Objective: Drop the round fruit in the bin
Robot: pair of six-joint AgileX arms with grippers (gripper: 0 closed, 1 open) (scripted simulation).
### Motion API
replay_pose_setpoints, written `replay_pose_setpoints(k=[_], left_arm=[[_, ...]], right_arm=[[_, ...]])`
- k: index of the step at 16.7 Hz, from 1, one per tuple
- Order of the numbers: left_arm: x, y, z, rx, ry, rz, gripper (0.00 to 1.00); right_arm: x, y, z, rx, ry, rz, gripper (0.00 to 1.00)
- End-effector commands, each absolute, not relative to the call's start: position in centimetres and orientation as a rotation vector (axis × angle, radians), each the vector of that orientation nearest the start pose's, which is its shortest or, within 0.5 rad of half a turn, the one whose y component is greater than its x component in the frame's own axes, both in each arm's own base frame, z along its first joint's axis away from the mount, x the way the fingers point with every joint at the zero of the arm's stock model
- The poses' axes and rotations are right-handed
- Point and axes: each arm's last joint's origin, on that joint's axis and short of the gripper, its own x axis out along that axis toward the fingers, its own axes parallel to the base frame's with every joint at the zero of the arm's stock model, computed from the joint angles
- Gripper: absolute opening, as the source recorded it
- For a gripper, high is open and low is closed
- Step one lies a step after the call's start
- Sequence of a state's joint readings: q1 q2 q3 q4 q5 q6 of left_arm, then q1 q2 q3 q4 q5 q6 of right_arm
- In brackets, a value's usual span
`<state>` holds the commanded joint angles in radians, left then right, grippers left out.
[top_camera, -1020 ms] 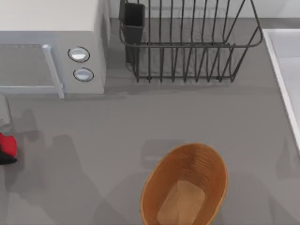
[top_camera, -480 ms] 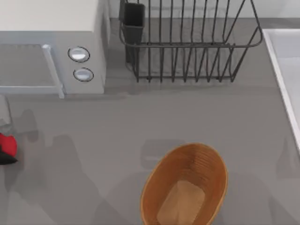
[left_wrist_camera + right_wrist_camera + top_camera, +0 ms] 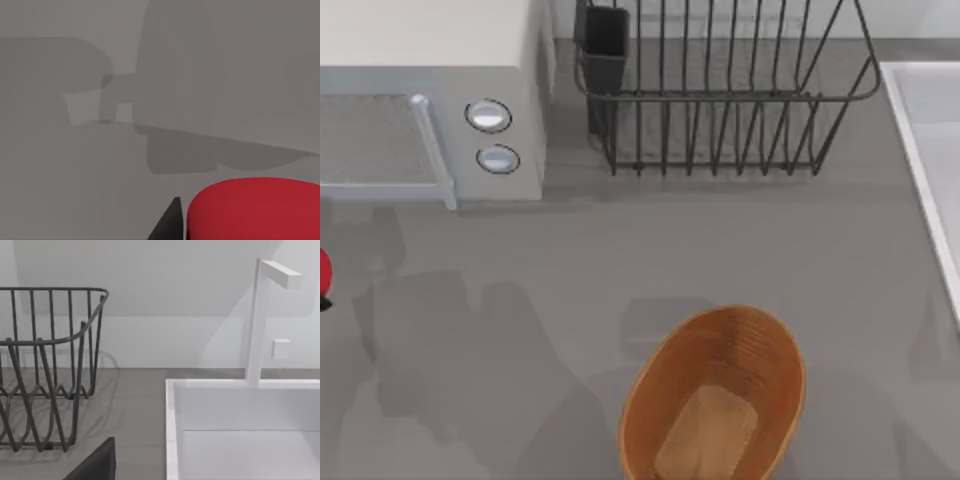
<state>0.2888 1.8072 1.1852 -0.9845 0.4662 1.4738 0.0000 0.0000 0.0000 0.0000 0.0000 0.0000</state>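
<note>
The round fruit, a bright red ball, sits cut off at the top view's far left edge, level with the space below the microwave. In the left wrist view the fruit looms large, and my left gripper is shut on it, with one black fingertip beside it and the grey table well beneath. The bin, an oval brown ribbed basket with a lighter flat bottom, stands at the front centre-right, far from the fruit. My right arm is parked at the right; a dark part of its gripper shows near the rack.
A white microwave fills the back left. A black wire dish rack stands at the back centre and appears again as the rack in the right wrist view. A white sink with its faucet runs along the right edge.
The fruit has moved up and further left in the top view, now half cut off at the edge. The arm's shadows on the table have shifted. The bin has not moved.
</note>
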Motion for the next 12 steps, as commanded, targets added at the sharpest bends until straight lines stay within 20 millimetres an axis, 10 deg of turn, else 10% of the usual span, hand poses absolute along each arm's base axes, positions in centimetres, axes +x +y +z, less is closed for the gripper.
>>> replay_pose_setpoints(k=[6, 12], left_arm=[[30.0, 7.6, 24.6, 0.621, 0.999, -1.092, 0.00], [29.9, 7.6, 24.9, 0.622, 0.999, -1.088, 0.00]], right_arm=[[10.6, -0.1, 16.0, 0.000, 0.000, 0.000, 1.00], [10.6, -0.1, 16.0, 0.000, 0.000, 0.000, 1.00]])
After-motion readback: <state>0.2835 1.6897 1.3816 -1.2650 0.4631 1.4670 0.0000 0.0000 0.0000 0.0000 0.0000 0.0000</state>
